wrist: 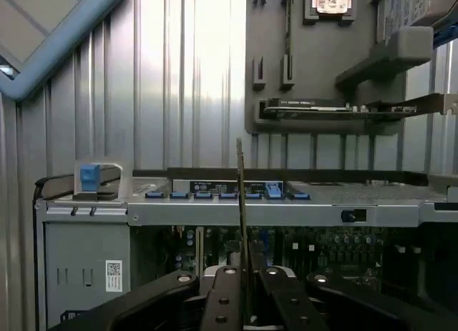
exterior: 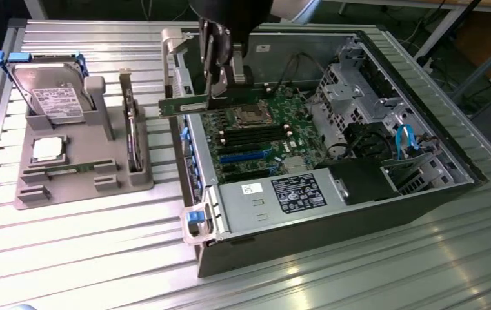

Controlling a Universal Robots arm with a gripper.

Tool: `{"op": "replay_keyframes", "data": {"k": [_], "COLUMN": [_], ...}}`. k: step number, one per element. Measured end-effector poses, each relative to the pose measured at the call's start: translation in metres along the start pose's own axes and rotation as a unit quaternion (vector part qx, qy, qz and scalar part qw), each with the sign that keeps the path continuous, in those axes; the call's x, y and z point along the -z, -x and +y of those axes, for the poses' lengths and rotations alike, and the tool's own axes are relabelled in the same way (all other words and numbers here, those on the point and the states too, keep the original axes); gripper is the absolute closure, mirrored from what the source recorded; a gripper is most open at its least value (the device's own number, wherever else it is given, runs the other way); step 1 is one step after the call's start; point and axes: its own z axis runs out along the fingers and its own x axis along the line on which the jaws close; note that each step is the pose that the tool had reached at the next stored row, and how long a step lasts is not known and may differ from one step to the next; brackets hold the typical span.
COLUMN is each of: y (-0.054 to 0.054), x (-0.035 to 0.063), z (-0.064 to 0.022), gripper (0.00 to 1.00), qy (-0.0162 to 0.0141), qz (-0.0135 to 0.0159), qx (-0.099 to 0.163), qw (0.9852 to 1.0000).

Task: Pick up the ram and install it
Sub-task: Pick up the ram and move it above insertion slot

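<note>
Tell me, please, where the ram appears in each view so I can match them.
Exterior view: the ram lies level in the gripper, above the motherboard.
Wrist view: the ram shows edge-on, a thin strip standing out of the gripper.
Shared landmark: the blue latch on the case.

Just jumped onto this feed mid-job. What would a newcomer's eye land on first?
First, the gripper, shut on the ram: it holds the green stick level over the open computer case, above the motherboard. Next comes the grey holder on the exterior view's left, with the hard drive standing in it.
</note>
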Motion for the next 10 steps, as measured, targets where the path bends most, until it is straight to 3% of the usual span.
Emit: {"op": "replay_keyframes", "data": {"k": [2, 4, 6, 8, 10], "y": [-0.001, -0.003, -0.004, -0.002, -0.001], "x": [0.0006, 0.0014, 0.0019, 0.0022, 0.0023], "z": [-0.0101, -0.0277, -0.0544, -0.0749, -0.0786], "gripper": [0.86, 0.86, 0.86, 0.86, 0.86], "qy": [0.0, 0.0002, 0.0002, 0.0002, 0.0002], "qz": [-0.0006, -0.0013, -0.0013, -0.0014, -0.0014], "qx": [0.001, 0.002, 0.004, 0.004, 0.004], "qw": [1.0, 1.0, 1.0, 1.0, 1.0]}}
